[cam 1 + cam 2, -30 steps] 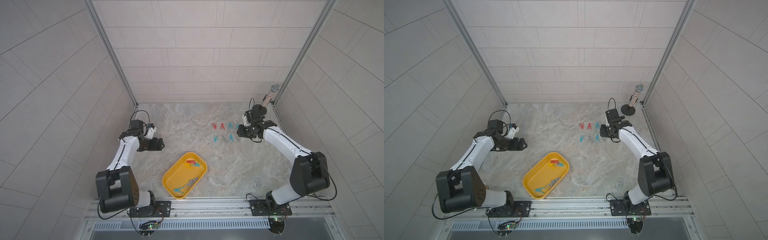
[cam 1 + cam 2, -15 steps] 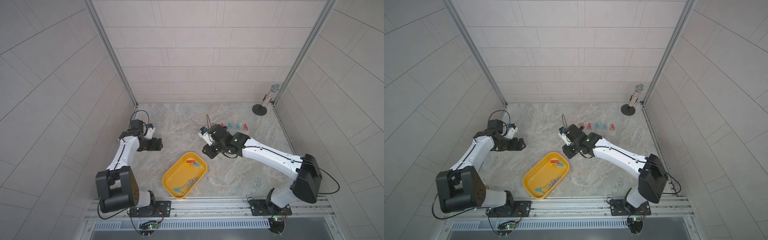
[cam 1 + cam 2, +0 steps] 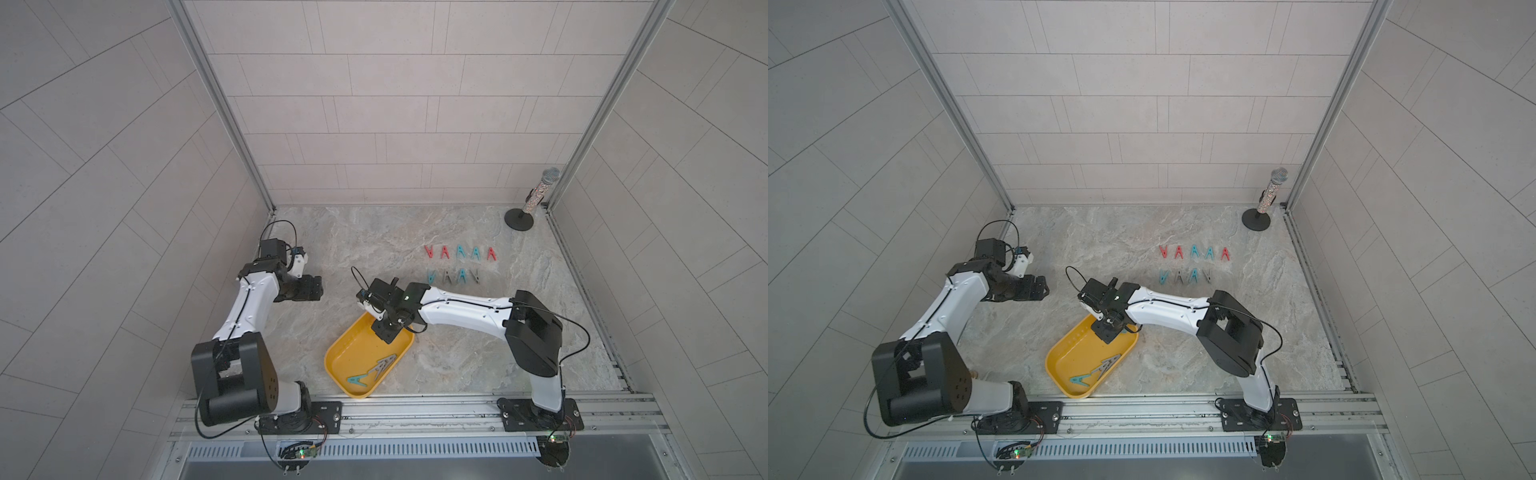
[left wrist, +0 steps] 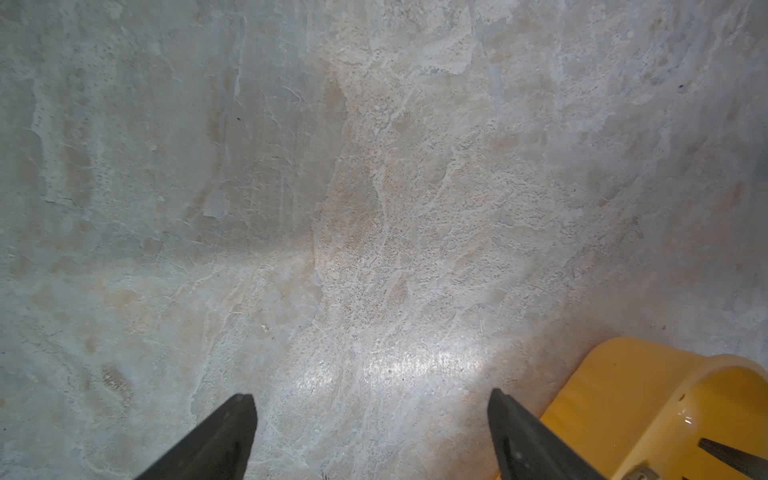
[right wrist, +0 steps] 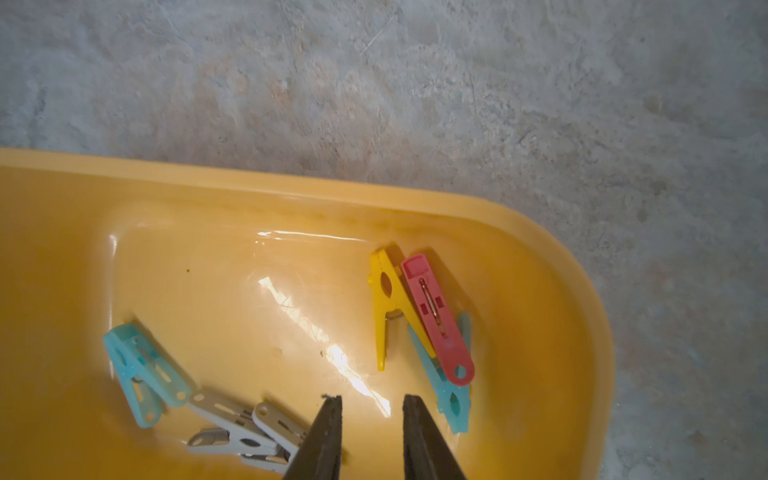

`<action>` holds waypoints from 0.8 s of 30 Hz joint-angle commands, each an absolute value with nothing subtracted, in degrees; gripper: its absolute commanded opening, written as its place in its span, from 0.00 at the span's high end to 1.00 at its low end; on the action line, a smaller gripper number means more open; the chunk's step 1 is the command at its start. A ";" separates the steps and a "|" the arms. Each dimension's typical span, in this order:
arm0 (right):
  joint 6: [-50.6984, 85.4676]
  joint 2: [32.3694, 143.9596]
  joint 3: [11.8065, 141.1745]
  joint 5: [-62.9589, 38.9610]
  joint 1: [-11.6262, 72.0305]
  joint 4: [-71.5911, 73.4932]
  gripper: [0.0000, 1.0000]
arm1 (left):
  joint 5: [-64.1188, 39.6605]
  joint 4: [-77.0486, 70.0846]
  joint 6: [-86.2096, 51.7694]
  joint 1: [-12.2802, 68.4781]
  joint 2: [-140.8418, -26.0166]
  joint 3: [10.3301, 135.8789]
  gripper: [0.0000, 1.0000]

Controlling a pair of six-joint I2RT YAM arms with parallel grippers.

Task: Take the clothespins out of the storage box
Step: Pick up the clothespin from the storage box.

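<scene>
The yellow storage box (image 3: pixel 353 349) (image 3: pixel 1075 349) lies near the table's front middle. My right gripper (image 3: pixel 388 332) (image 5: pixel 372 399) hangs over its far end, open by a narrow gap with nothing between the fingers. Inside the storage box (image 5: pixel 291 183) lie several clothespins: a yellow one (image 5: pixel 386 303), a red one (image 5: pixel 438 320) across a teal one (image 5: pixel 451 399), another teal one (image 5: pixel 141 374) and two grey ones (image 5: pixel 237 432). My left gripper (image 3: pixel 313 289) (image 4: pixel 370 397) stands wide open over bare table to the left, and a corner of the storage box (image 4: pixel 665 395) shows in its wrist view.
Two rows of clothespins lie on the table at the back right, a red and teal row (image 3: pixel 459 252) (image 3: pixel 1194 252) and a teal and grey row (image 3: pixel 453 276) (image 3: pixel 1183 276). A microphone on a round stand (image 3: pixel 536 199) stands in the back right corner.
My right arm has swung from the rows of clothespins at the back right to over the storage box, and its jaws have narrowed. The left arm has barely moved.
</scene>
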State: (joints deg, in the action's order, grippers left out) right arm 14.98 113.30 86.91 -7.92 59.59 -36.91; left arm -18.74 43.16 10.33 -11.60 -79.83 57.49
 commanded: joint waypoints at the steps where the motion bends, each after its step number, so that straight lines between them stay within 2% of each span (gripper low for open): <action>1: 16.29 115.14 88.89 -4.49 60.03 -40.49 0.72 | -18.30 43.33 10.20 -11.43 -79.08 57.39 0.05; 17: 18.28 120.87 91.93 -5.76 61.96 -43.35 0.72 | -18.56 43.24 10.28 -11.43 -79.08 57.30 0.05; 24: 19.05 122.20 92.68 -2.63 61.88 -44.08 0.70 | -18.66 43.24 10.28 -11.39 -78.93 57.30 0.05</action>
